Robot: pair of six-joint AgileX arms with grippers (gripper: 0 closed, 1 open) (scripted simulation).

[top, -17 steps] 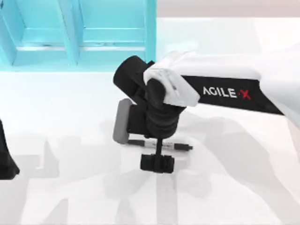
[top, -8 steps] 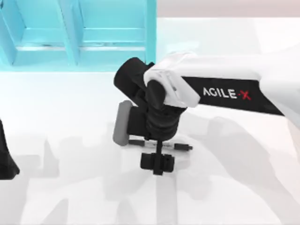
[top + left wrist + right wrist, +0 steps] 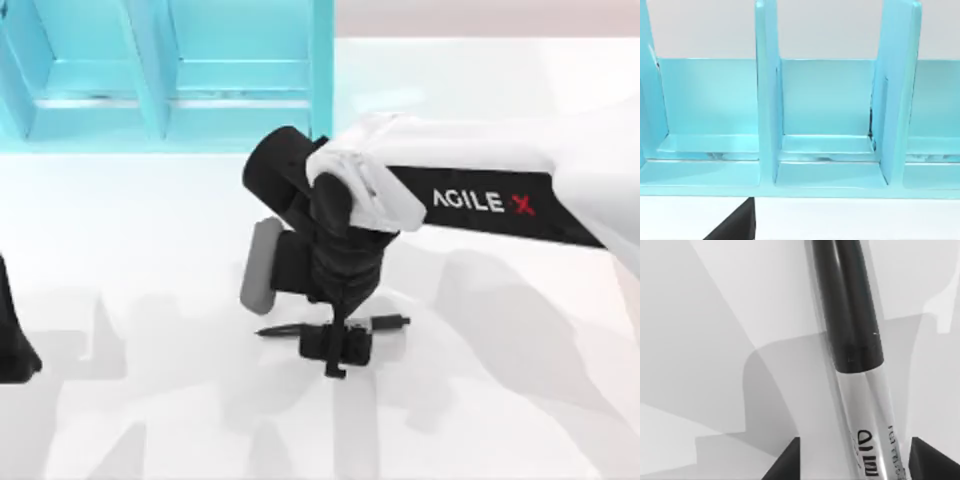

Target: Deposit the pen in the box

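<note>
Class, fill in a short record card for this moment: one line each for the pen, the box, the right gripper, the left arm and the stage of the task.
pen: pen lies flat on the white table, pointed tip toward the table's left
box: light blue box with upright dividers, at the far left of the table, apart from the pen
right gripper: right gripper is over the pen's middle, fingers either side
left arm: parked at the table's left edge
stage: pen not yet in the box

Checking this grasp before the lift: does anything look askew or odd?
Nothing stands out. The pen lies flat on the white table, intact, with the right gripper down over its middle. The blue box sits upright at the table's far left. The left arm is parked at the left edge.
</note>
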